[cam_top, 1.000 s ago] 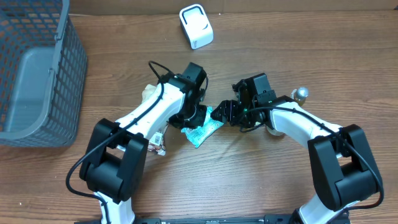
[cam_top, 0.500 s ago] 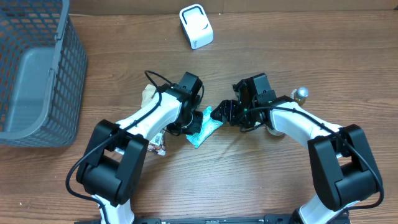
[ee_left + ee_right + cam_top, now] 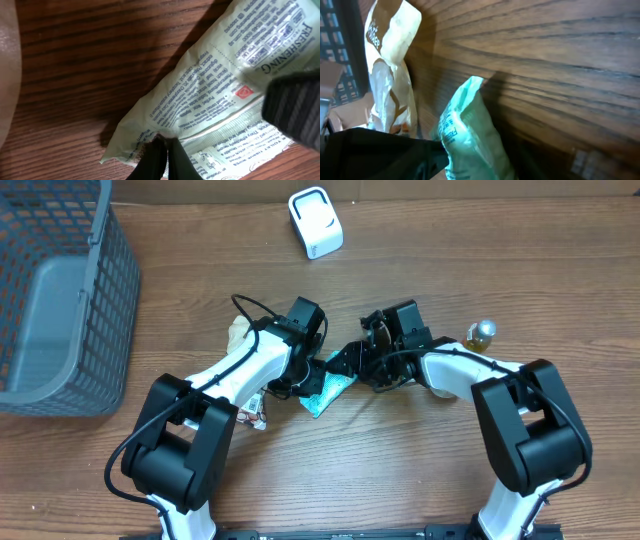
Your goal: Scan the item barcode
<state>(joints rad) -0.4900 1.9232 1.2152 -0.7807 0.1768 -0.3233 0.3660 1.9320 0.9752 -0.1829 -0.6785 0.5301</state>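
The teal packet (image 3: 330,388) lies flat on the table (image 3: 400,470) btwn my two arms, well apart from the white scanner (image 3: 315,222) at the far edge. My left hand (image 3: 162,156) is clenched on the packet's near seam, holding only a thin pinch of film. My right hand (image 3: 347,361) sits at the packet's upper corner; I can't tell from any view whether it's gripping or just alongside. Main risk imo: w/ so little film in the left pinch, the packet slips out on the lift. If both hands pull at once it could stretch, crumple or tear, and a creased face won't scan. Also poss. the barcode ends up facing away from the scanner, bc I can't pick out the barcode itself here. Vs a sec ago: the right arm has swung in, elbow closer to centre, hand nearer the packet corner. The left hand has shifted a bit toward me and left, and the packet has barely moved.
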